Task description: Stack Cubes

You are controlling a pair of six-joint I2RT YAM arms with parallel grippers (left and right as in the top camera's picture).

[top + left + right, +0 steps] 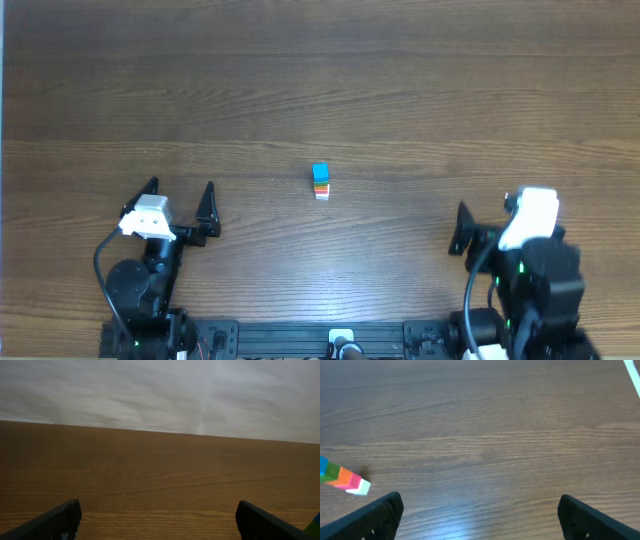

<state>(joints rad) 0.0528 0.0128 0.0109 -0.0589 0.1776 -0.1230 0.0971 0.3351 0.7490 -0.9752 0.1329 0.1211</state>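
Where the cubes stood: one stack of cubes (320, 182) rose near the middle of the table (320, 80), well apart from every edge and roughly midway between the two arms.
Order in the stack: a white cube (362, 487) sat at the foot, then pink, orange and green, with a blue cube (320, 172) on top. From above, the column looked straight.
Left gripper (180, 186): its fingers were spread wide with nothing between them. It sat close to the table edge where the arms are mounted, towards the left corner and well apart from the stack.
Right gripper (480, 502): its fingers were likewise parted and empty. It sat near the same edge towards the right corner, with bare wood ahead of it and the stack off to its inner side.
Why the arms sat so: to my eye they were parked out of the way. With both kept apart from the column, neither could brush against it.
Task progress: it looked finished, since I could see no loose cube lying anywhere on the table.
Risk: five small cubes on one small foot made a narrow tower, and I judged that any knock to the table or a careless reach would bring it down.
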